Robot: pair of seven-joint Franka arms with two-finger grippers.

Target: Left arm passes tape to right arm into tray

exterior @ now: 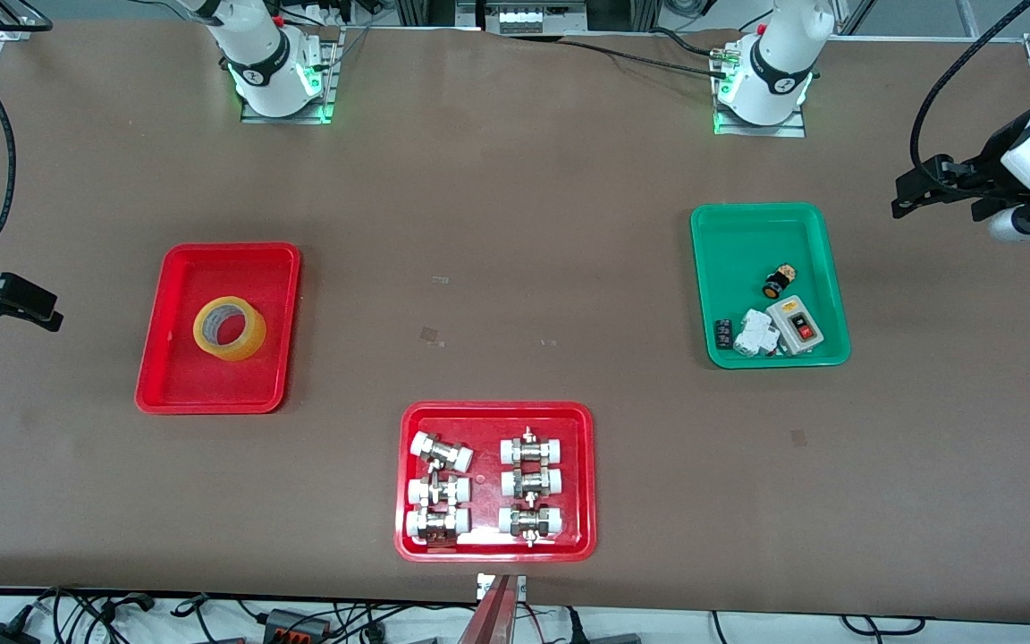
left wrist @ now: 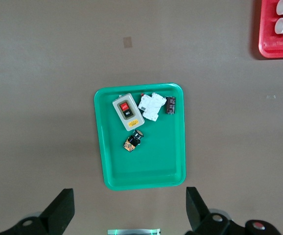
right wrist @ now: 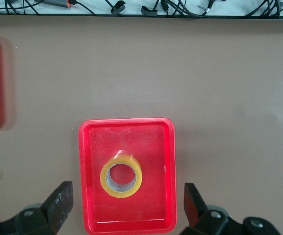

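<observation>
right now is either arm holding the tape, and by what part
Nothing is held. The tape lies in the red tray; left gripper and right gripper are both open and empty.

Two trays of parts on the brown table

A green plastic tray [exterior: 752, 233] holds small electrical switches [exterior: 793, 322]; a red plastic tray [exterior: 495, 413] nearer the front camera holds white-capped metal fittings [exterior: 530, 484].

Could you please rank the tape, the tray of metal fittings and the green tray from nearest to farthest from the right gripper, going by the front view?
1. tape, in the red tray at the right gripper's end.
2. tray of metal fittings, mid-table, nearest the front camera.
3. green tray, toward the left arm's end.
</observation>
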